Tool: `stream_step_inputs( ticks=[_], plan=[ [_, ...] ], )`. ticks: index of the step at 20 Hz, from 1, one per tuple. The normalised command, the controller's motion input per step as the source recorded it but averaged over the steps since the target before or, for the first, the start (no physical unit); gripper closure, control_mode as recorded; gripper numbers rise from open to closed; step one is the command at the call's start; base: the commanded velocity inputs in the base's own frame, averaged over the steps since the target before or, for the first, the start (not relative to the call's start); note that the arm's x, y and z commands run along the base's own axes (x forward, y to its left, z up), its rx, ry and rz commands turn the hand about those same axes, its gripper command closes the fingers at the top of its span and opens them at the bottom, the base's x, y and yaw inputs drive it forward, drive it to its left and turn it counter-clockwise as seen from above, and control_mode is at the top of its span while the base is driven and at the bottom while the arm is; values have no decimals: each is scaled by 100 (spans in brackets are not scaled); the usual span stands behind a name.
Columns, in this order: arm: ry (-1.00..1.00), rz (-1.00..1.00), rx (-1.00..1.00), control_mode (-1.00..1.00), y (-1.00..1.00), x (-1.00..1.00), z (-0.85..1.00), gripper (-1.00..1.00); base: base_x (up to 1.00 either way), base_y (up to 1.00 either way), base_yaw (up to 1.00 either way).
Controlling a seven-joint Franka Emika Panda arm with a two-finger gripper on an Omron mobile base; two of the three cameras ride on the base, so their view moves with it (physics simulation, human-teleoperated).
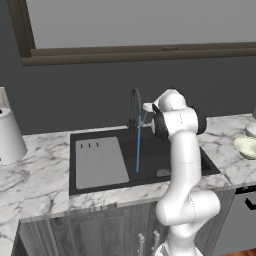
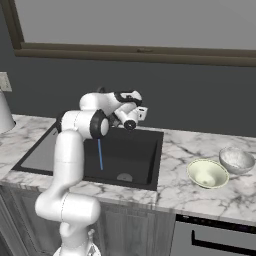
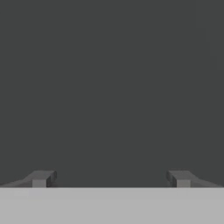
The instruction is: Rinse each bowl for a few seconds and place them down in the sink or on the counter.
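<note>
Jaws (image 3: 111,178) wide open, empty, facing dark wall. Water running in black recessed sink (image 2: 142,145); both pale round bowls (image 2: 207,173) sit unrinsed on marble counter (image 2: 200,200). Risk: long reach right could clip the dark gooseneck faucet (image 1: 135,107).

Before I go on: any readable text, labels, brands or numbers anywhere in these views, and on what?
None: no readable text or numbers on the white marble counter, black recessed sink, two pale cream bowls, tall white cylinder or white arm's gripper.
</note>
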Motion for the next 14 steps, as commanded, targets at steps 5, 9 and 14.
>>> stream_step_inputs(
  ticks=[5, 9, 14],
  plan=[
    [4, 0, 0, -100, -26, -31, 45, -100, 0, 0, 0],
    [6, 0, -1, -100, -27, -36, 35, -100, 0, 0, 0],
    [7, 1, -3, -100, -26, -38, 31, -100, 0, 0, 0]
  ],
)
